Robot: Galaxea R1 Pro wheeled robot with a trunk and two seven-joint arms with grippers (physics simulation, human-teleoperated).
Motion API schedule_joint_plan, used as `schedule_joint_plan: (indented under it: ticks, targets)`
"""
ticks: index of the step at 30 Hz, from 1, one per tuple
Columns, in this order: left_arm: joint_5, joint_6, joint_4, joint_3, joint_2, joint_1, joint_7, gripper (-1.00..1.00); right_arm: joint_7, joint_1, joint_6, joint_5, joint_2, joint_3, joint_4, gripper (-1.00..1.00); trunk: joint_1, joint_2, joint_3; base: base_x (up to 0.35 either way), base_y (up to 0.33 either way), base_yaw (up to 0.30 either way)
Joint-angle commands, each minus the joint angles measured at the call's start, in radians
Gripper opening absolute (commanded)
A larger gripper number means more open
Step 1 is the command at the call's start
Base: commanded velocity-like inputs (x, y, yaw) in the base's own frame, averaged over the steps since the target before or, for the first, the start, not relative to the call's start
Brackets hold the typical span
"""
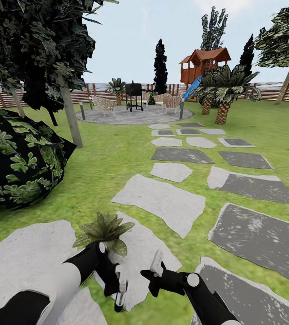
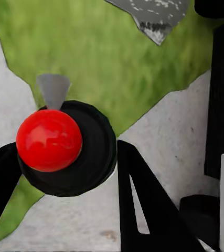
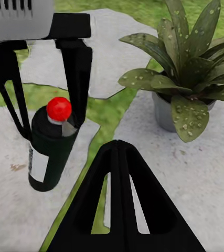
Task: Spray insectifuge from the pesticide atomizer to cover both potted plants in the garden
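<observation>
In the head view the robot stands on the green lawn (image 1: 113, 158) of the garden, among flat grey stepping stones (image 1: 160, 201) that lead to a round grey paved patio (image 1: 135, 115) with a black grill (image 1: 134, 92) and a brown slatted wooden fence (image 1: 271, 90) behind it. The left gripper (image 1: 118, 289) hangs low in front of the robot, and its two black fingers (image 3: 75, 68) are closed on the pesticide atomizer (image 3: 50, 144), a small dark bottle with a red round cap and a white label on its side. The right wrist view shows this clearly: the bottle is upright between the two fingers, above a pale stone and a strip of grass. The left wrist view looks down on the red cap (image 2: 49, 140) and the dark round body under it. The right gripper (image 1: 156, 275) is just beside the left one, near it but not touching; I cannot tell how wide its fingers stand. One potted plant (image 3: 188, 79), a low rosette of broad pointed green leaves in a small grey pot, stands on a pale stone close behind the left gripper. Its leaves carry many tiny whitish specks of insectifuge (image 3: 188, 118). A big dark leafy bush (image 1: 18, 167) stands on the left of the lawn, under a tree (image 1: 67, 108).
</observation>
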Motion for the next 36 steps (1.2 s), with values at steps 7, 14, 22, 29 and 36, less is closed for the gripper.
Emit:
schedule_joint_plan:
  ticks: [7,14,22,29,36]
  targets:
    - [-0.005,0.002,-0.001,0.0,0.09,0.035,-0.005,-1.0,0.001,0.0,-0.006,0.013,-0.001,-0.002,-0.001,-1.0,0.0,0.0,-0.001,0.0,0.0,0.0]
    - [-0.005,0.0,-0.001,0.0,0.193,0.061,-0.004,-1.0,0.0,0.0,-0.008,0.016,-0.009,-0.003,0.004,-1.0,0.0,0.0,-0.001,0.0,0.0,0.0]
    - [-0.006,-0.003,-0.002,0.0,0.268,0.1,-0.004,-1.0,-0.001,0.0,-0.008,0.017,-0.045,-0.004,0.007,1.0,0.0,0.0,-0.001,0.0,0.0,0.0]
    - [0.032,-0.001,-0.001,0.014,0.264,0.113,0.178,-1.0,-0.01,0.001,-0.011,0.016,-0.061,-0.009,0.015,1.0,0.0,0.0,-0.001,0.0,0.0,0.0]
    - [0.366,-0.085,0.065,0.016,0.242,0.157,0.488,-1.0,-0.539,0.004,-0.205,0.005,-0.133,-0.012,0.361,1.0,0.0,0.0,-0.001,0.0,0.0,0.0]
